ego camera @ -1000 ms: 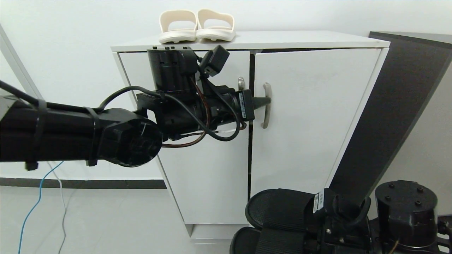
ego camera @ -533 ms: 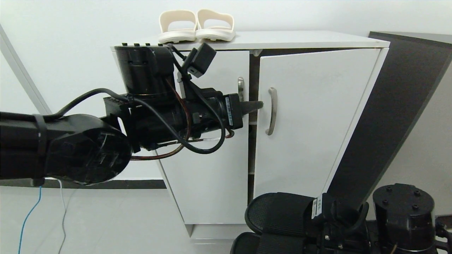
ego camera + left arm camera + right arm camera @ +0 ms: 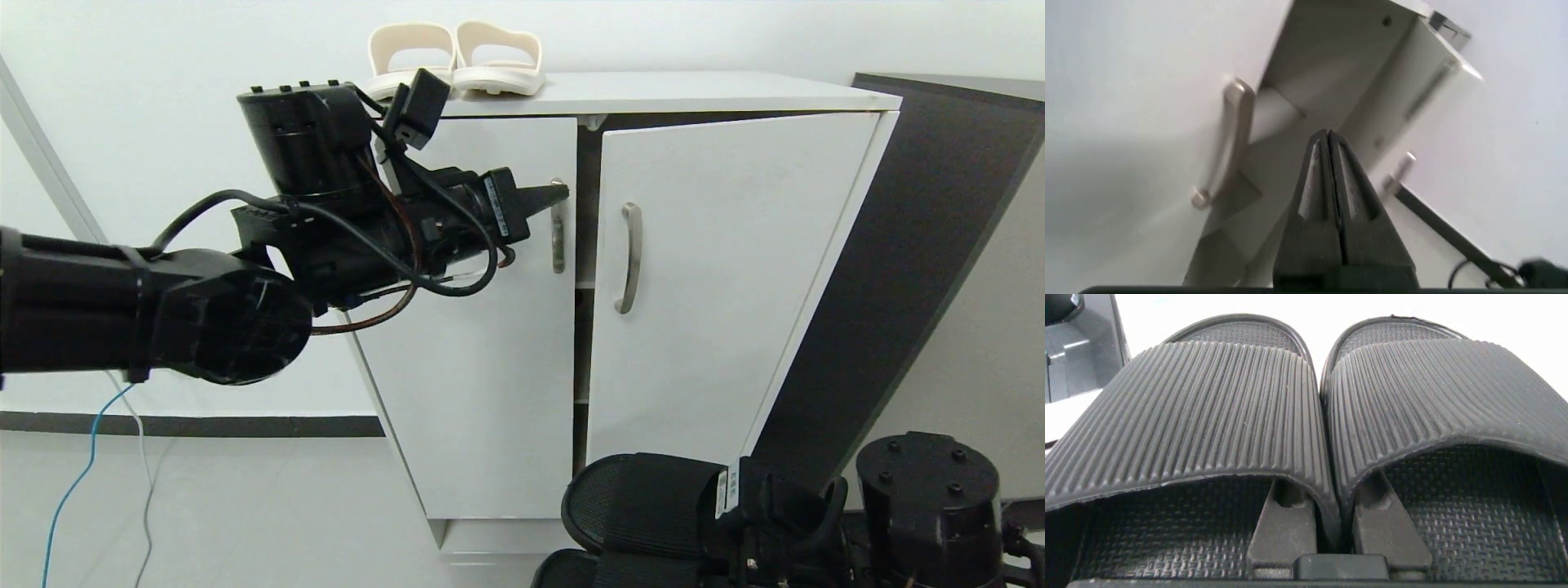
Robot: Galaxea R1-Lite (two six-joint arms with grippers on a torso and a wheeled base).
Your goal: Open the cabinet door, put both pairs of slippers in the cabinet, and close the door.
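With its right door (image 3: pixel 718 278) ajar and cream slippers (image 3: pixel 455 59) on top, the cabinet (image 3: pixel 694 91) faces the left gripper (image 3: pixel 558 193), pressed closed and empty by the left handle (image 3: pixel 557 241), while the right gripper (image 3: pixel 1333 531) pinches the black slippers (image 3: pixel 641 498) low in front, a blue cable (image 3: pixel 72 490) on the floor (image 3: pixel 269 506).

We see the white two-door cabinet (image 3: pixel 694 90) with its right door (image 3: pixel 718 269) slightly ajar and left door (image 3: pixel 482 367) shut, the cream slippers (image 3: pixel 455 59) side by side, upright, on its top, and the black slippers (image 3: pixel 1315 416), ribbed-strapped, pinched together in our right hand (image 3: pixel 1327 510) low before it.
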